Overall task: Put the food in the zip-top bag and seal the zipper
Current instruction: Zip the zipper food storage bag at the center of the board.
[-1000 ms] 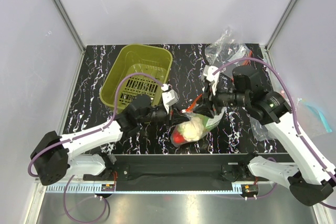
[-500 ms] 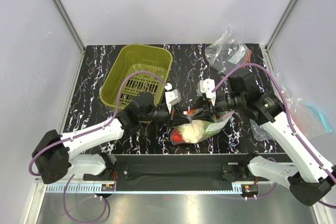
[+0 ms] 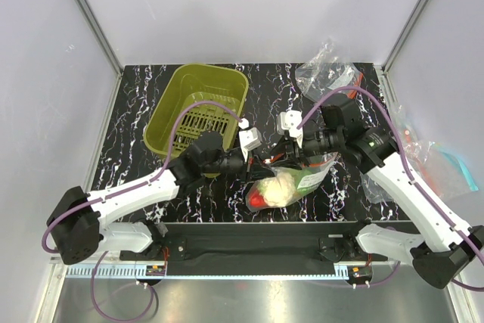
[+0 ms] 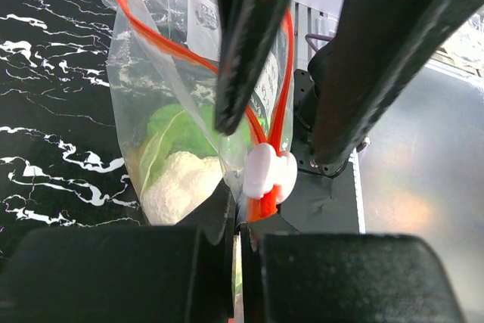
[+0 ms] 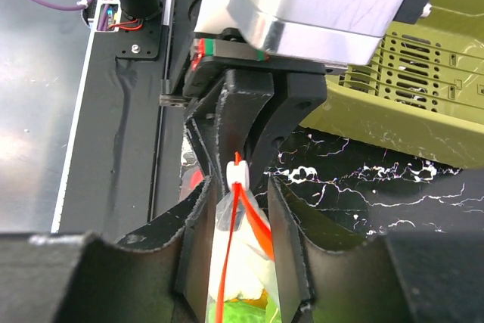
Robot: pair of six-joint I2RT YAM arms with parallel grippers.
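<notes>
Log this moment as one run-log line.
left gripper: shut on zipper by slider | right gripper: open, straddling zipper | food: inside zip-top bag

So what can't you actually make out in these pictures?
- Mouth of the clear plastic zip-top bag, top view: left jaws and right jaws cover it.
- Thin red zipper strip, left wrist view: far end cut off by the top edge.
- White printed label, left wrist view: print too small, partly behind right jaws.
- Toy food, top view: pieces overlap, count unclear.
</notes>
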